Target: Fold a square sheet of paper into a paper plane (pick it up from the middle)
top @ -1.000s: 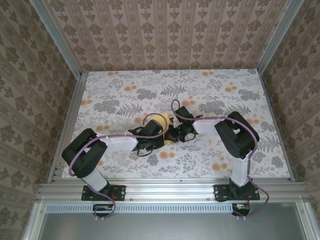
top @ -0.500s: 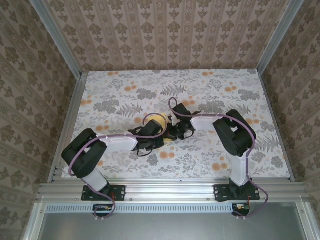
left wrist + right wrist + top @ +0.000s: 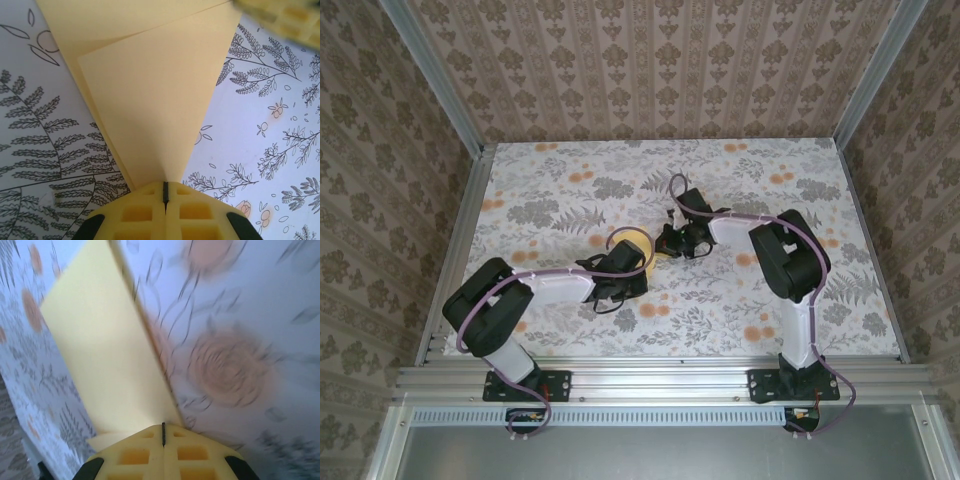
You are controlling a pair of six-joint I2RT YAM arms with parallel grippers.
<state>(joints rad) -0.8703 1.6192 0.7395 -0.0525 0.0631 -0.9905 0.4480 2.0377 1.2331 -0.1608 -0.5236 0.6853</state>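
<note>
1. Clearly light stuff: the yellow paper [image 3: 150,100] is thin w/ next to no weight, so I'd expect it to flop, flutter & skate on the smooth printed surface [image 3: 770,300]. Only stiffness is along creases.
2. Fragile-ish, by my guess. A hard pinch leaves stray wrinkles, and 2 arms pulling apart could tear it.
3. Best hold is prob. at an edge, a corner or a folded ridge where layers double up. A grip mid-panel would just buckle it. Opposite ends keep it taut enough to crease.
4. Left tool [image 3: 165,184]: pads pressed together, clamped on the narrow end of the paper, which fans out from the seam btwn them.
5. Right tool [image 3: 163,426]: pads closed too, but sliding over the paper along the fold, not pinching it, at a different part of the sheet.
6. Location, top view: paper sits btwn the 2 tools near the middle of the surface, a touch left of centre, mostly hidden under the wrists.
7. Looks: plain yellow, matte, no marks.
8. Left wrist view shows 2 layers. An upper flap w/ straight edges lies over a lower one, tapering toward the tool. So it's partly folded, not yet a finished dart.
9. Right wrist view is blurry: a long panel w/ a straight fold or edge down its right side.
10. Can't tell whether any part touches the surface.
</note>
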